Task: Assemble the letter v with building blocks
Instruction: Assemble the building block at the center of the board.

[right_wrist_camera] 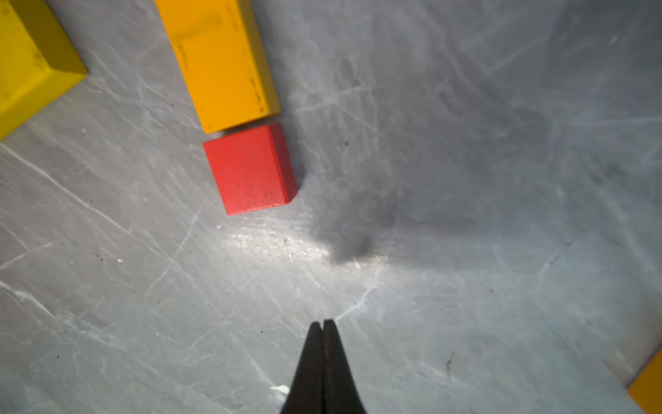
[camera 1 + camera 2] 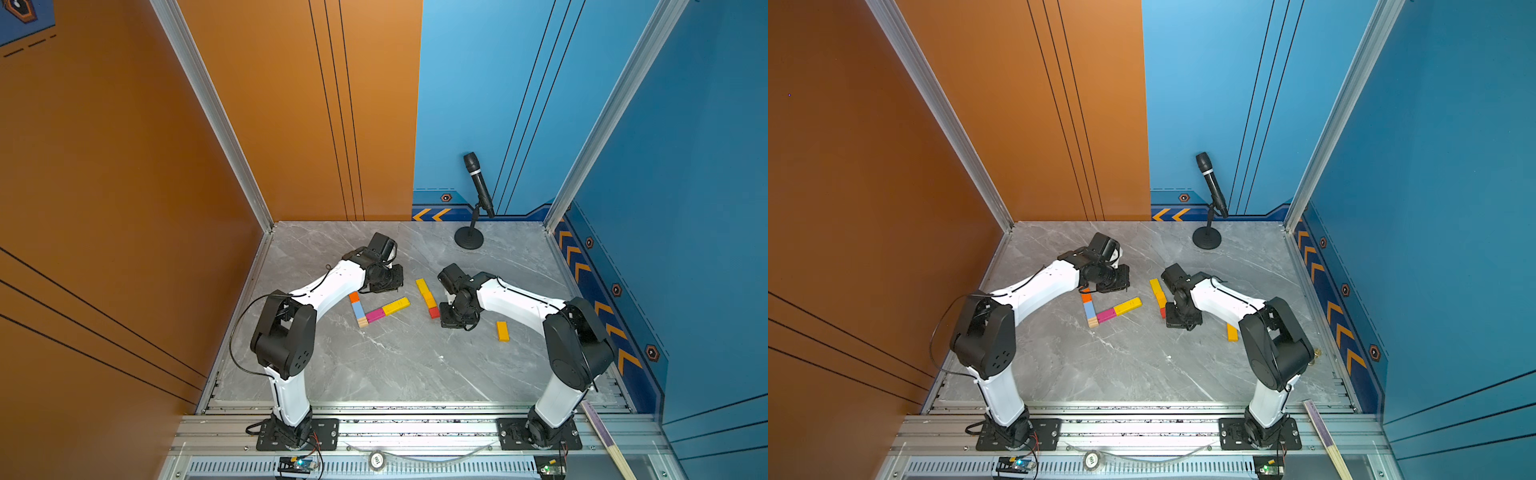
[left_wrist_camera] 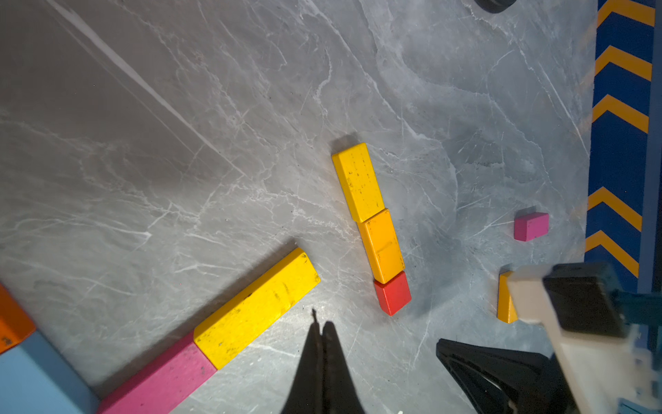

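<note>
On the grey marble table (image 2: 374, 374) two white arms reached in from the near rail. The left arm (image 2: 328, 286) bent toward the centre. Its left gripper (image 3: 322, 324) hung over the table beside the long yellow brick (image 2: 396, 306), jaws pressed together on nothing. The right arm (image 2: 511, 299) came in from the right. The right gripper (image 1: 324, 322) sat low, a little apart from the red cube (image 1: 252, 168), jaws likewise together and empty. A black microphone (image 2: 480, 183) stood at the far edge.

Five pieces lay end to end in a bent line. The long yellow brick and a pink brick (image 2: 374, 315) ran left and nearward to a plain wood cube (image 2: 363, 322). From it a light blue brick (image 2: 357, 309) and an orange cube (image 2: 353, 296) ran away toward the far side.

Further right, a flat yellow brick (image 2: 422, 286) touched an amber brick (image 2: 428, 300), with the red cube at its near end. A loose amber brick (image 2: 503, 331) lay alone near the right arm. The left wrist view showed a small pink cube (image 3: 531, 226) alone, right of that row.
</note>
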Tool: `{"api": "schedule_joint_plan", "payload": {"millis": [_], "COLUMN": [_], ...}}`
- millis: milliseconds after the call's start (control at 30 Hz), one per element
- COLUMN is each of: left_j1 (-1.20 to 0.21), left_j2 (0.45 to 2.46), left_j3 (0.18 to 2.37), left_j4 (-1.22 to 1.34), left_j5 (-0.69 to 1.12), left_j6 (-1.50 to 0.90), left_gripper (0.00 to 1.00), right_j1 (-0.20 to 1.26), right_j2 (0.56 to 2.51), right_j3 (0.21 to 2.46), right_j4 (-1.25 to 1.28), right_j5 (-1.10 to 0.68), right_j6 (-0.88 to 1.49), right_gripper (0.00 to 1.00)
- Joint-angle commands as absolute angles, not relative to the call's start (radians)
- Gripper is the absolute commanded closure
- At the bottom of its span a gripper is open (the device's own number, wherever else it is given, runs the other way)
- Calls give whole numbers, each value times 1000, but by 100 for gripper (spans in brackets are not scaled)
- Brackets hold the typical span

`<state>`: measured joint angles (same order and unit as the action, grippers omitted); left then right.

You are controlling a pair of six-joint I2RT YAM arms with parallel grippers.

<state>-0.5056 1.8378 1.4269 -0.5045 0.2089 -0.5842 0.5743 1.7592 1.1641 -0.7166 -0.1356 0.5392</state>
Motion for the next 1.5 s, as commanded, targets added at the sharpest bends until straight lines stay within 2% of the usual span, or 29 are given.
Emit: {"api": "schedule_joint_plan", "payload": {"millis": [0, 1467], "left_j1": [-516, -515], "left_j2": [1833, 1830], "left_j3": [1445, 1439], "left_j4": [-509, -509], "left_j5": [212, 212], "left_j6": [-593, -593], "left_gripper": [98, 99], "right_j1": [580, 552], "right_j2": [1797, 1911], "right_j3": [1152, 1241], "right_j4": [-647, -561], "right_j5": [-190, -154], "right_j6": [581, 608], "right_gripper": [100, 100]}}
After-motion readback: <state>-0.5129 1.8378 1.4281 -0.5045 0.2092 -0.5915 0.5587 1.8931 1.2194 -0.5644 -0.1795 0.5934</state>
